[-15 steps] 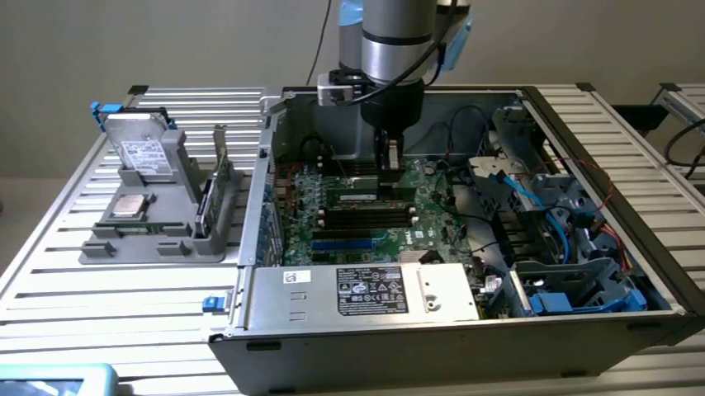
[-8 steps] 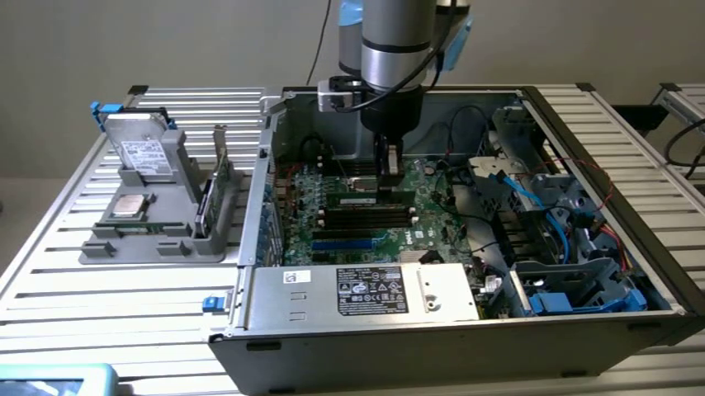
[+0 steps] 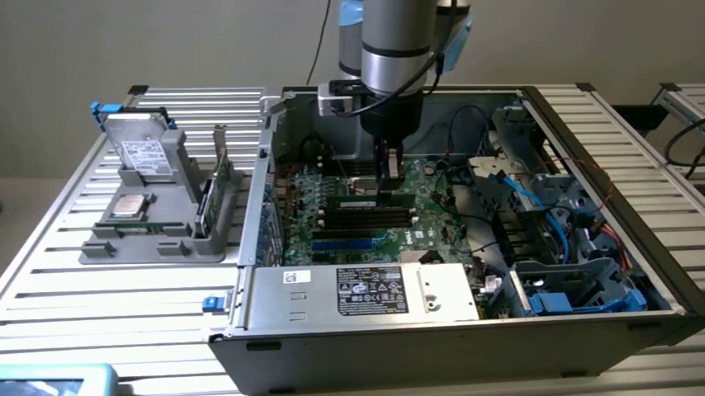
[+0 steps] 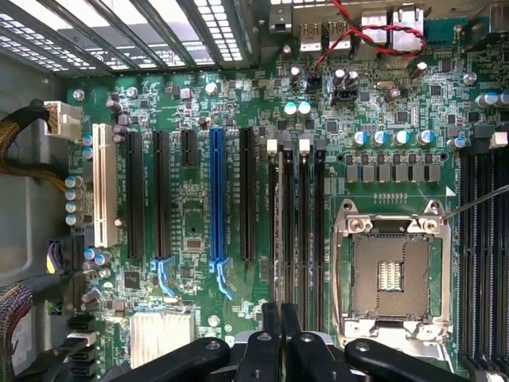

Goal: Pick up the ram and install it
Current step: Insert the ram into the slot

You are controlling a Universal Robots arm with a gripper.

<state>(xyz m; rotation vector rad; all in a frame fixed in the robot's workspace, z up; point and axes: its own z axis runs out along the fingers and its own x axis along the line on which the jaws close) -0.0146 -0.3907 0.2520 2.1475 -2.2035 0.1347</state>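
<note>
Green ram (image 3: 369, 200) hangs on edge above the black memory slots (image 3: 364, 220), inside open case (image 3: 364, 338). Gripper (image 3: 388, 193) directly above, fingers pressed together, tips at its upper edge. We judge the closed tips grasp the ram for seating.

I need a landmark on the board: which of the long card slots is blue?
The single blue slot, between a short black slot and a long black slot. The rest are black, save one white slot at the row's end.
</note>
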